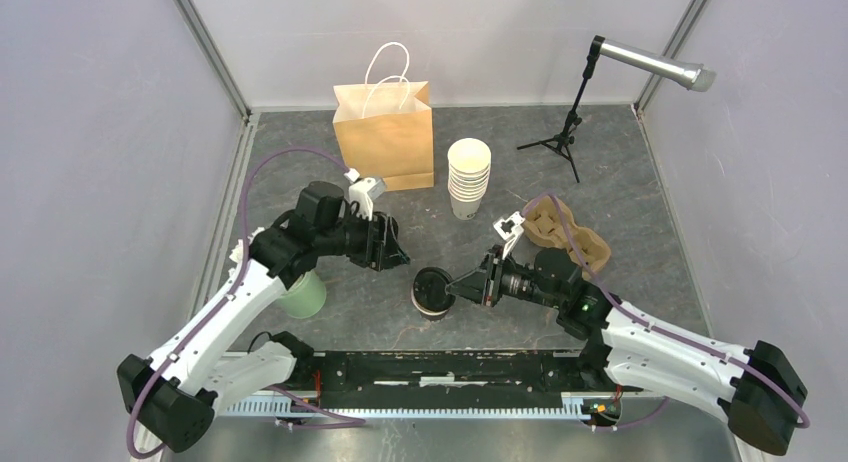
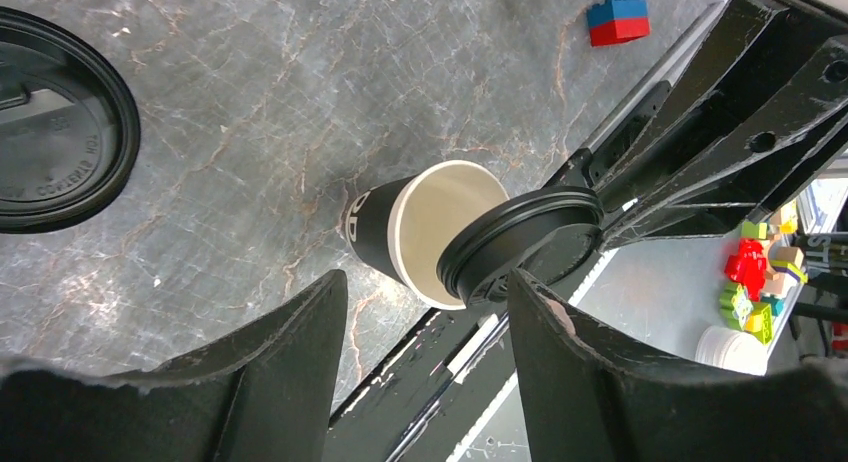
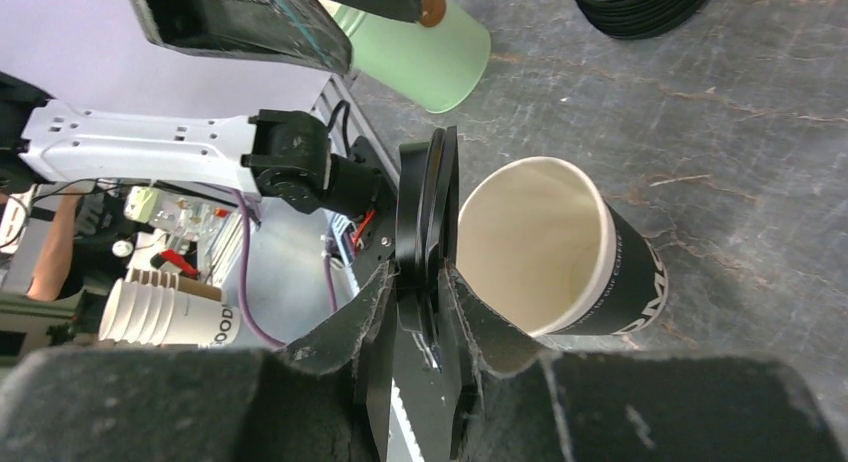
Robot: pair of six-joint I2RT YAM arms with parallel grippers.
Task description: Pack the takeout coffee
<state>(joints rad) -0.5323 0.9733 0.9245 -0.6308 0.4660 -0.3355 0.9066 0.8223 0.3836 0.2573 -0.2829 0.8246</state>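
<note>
On the grey, marble-veined bench (image 1: 640, 182), far left, a smooth pale-green cup (image 1: 303, 294) sits partly under the left arm. Just right of it the left gripper (image 2: 430, 322) hangs with its broad black fingers (image 2: 300, 362) spread wide and nothing between them. Behind it, by the back wall, stands a tan paper bag (image 1: 385, 132) with white cord handles. Near the middle of the bench is the paper cup (image 3: 550, 247), open-mouthed: the inside is matte cream, the outer wall black with pale lettering, the rim thinly rolled. A round, ridged black plastic lid (image 3: 425, 232) is at that rim, roughly level and not seated. The right gripper (image 3: 425, 302) pinches the lid by its edge. Behind the cup rises a stack of cups (image 1: 468, 177), cream and lidless. Further right lie a moulded brown pulp carrier (image 1: 565, 232) and a thin black tripod (image 1: 568, 132).
</note>
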